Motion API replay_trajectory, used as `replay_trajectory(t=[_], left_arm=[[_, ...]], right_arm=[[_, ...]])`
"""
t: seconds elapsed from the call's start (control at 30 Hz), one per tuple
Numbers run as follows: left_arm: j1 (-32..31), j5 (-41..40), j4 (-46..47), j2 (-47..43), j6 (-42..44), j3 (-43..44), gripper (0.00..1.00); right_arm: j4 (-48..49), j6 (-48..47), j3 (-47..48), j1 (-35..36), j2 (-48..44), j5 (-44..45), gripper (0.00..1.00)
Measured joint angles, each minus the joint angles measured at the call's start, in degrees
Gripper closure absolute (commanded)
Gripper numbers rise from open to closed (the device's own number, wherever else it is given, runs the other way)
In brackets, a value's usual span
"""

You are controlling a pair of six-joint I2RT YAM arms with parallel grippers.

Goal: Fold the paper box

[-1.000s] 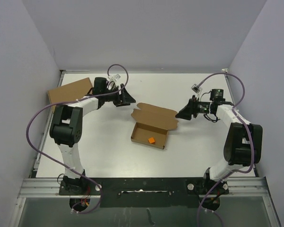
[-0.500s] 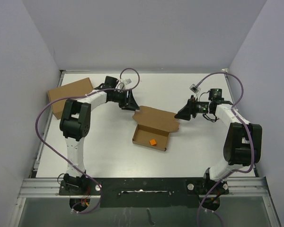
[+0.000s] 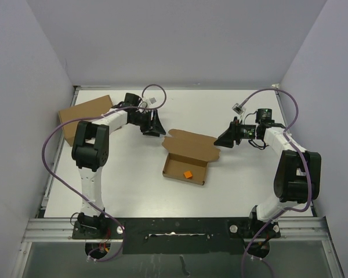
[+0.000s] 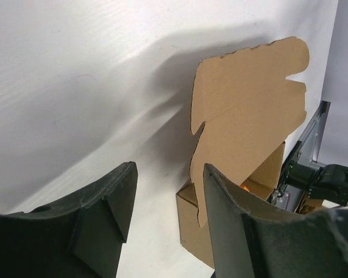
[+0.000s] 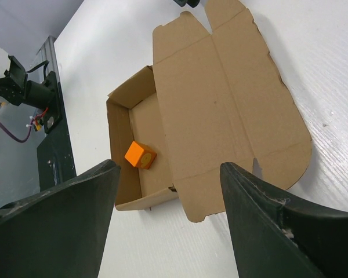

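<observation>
Top external view shows the paper box (image 3: pixel 184 168) in the middle of the table (image 3: pixel 249 185), lid (image 3: pixel 192 143) open. The left gripper (image 3: pixel 157 125) and right gripper (image 3: pixel 223 139) sit beside it, jaws spread, holding nothing. A hard push from one side could slide the light box away.

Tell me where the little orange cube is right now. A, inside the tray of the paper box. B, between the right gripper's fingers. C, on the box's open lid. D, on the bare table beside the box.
A: the orange cube sits on the floor of the tray of the paper box, between the tray's walls, with the lid lying open beside it.
</observation>
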Motion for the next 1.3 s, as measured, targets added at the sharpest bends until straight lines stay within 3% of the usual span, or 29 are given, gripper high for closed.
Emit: replay_trajectory(t=[0.37,0.7,1.03,1.3], left_arm=[[-0.35,2.75,0.76,0.0,-0.76,-0.59,0.56],[-2.29,5.44,0.68,0.04,-0.66,-0.28,0.71],[-2.43,6.95,0.68,0.04,-0.55,-0.31,0.99],[-2.4,7.06,10.16,-0.96,-3.37,-7.54,1.0]], right_arm=[[-0.02,-0.02,0.0,0.07,0.0,0.02,0.29],[-0.11,-0.04,0.0,0.35,0.0,0.02,0.3],[-0.46,-0.07,0.24,0.35,0.0,0.04,0.3],[-0.7,-0.11,0.44,0.09,0.0,0.57,0.32]])
